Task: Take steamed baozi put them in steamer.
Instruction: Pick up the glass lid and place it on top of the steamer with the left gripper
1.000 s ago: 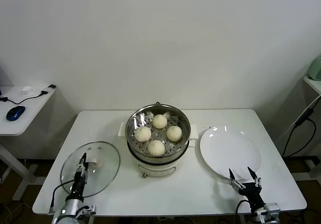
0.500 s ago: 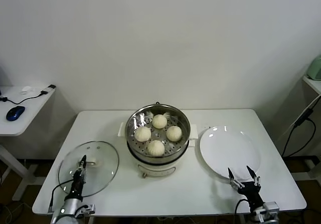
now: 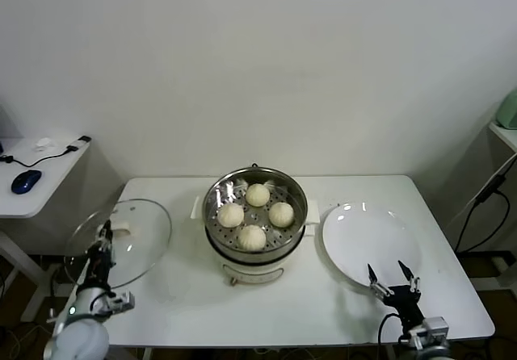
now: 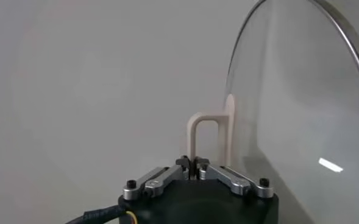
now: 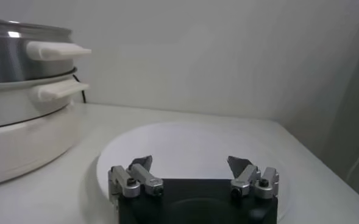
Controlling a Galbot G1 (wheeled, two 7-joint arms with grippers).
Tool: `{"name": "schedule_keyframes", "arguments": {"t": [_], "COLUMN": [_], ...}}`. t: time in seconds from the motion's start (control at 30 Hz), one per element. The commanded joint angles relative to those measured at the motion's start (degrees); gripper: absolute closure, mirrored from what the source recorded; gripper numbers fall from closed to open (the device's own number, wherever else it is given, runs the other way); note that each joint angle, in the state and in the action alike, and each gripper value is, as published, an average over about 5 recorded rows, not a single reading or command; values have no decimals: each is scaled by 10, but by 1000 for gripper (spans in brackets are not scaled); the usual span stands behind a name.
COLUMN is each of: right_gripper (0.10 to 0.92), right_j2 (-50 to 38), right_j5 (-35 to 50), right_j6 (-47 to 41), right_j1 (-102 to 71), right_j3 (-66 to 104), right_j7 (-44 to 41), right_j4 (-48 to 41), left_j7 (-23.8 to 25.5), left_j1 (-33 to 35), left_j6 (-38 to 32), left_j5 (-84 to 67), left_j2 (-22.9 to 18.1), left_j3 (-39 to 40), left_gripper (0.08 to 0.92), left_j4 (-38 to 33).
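Four cream-white baozi point(image 3: 257, 212) lie on the perforated tray inside the steel steamer point(image 3: 254, 225) at the table's middle. My left gripper point(image 3: 104, 232) is shut on the white handle point(image 4: 208, 137) of the round glass lid point(image 3: 119, 241) and holds the lid lifted and tilted over the table's left edge. In the left wrist view the lid's glass point(image 4: 301, 115) stands on edge beyond the handle. My right gripper point(image 3: 391, 274) is open and empty at the near edge of the white plate point(image 3: 370, 243). The right wrist view shows the gripper point(image 5: 191, 163) over the plate point(image 5: 185, 149), with the steamer point(image 5: 27, 106) farther off to one side.
A side table point(image 3: 36, 174) at the left holds a blue mouse point(image 3: 26, 181) and cables. The steamer has white side handles point(image 5: 57, 52). A wall runs behind the table. Another surface with a pale green object point(image 3: 507, 110) is at the far right.
My left gripper has lifted the glass lid off the table and carried it left and up, tilting it. The right gripper has hardly moved.
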Motion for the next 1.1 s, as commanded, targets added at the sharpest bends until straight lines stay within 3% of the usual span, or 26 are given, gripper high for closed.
{"name": "schedule_keyframes", "arguments": {"t": [0.03,0.2,0.5,0.8,1.1], "right_gripper": [203,202,202,202,202], "right_j2": [3,6,2,-5,-3], "right_j5": [-32,-38,-34,-16,-12], "right_j6": [-24,-14,9,34,50], "right_j1": [3,3,3,7,8], "right_j3": [3,3,3,4,0], "right_j7": [14,15,13,15,23], "right_j4": [9,8,-6,-26,-38], "left_j7": [178,207,256,254,232], "left_j1": [-65,-127,-219,-223,-239], "left_j6": [196,254,291,291,292], "left_j5": [-33,77,243,315,323], "left_j2": [41,-5,-160,-246,-269], "left_j3": [98,243,394,452,441], "left_gripper": [858,858,858,858,858], "left_j4": [-246,-246,-163,-77,-6]}}
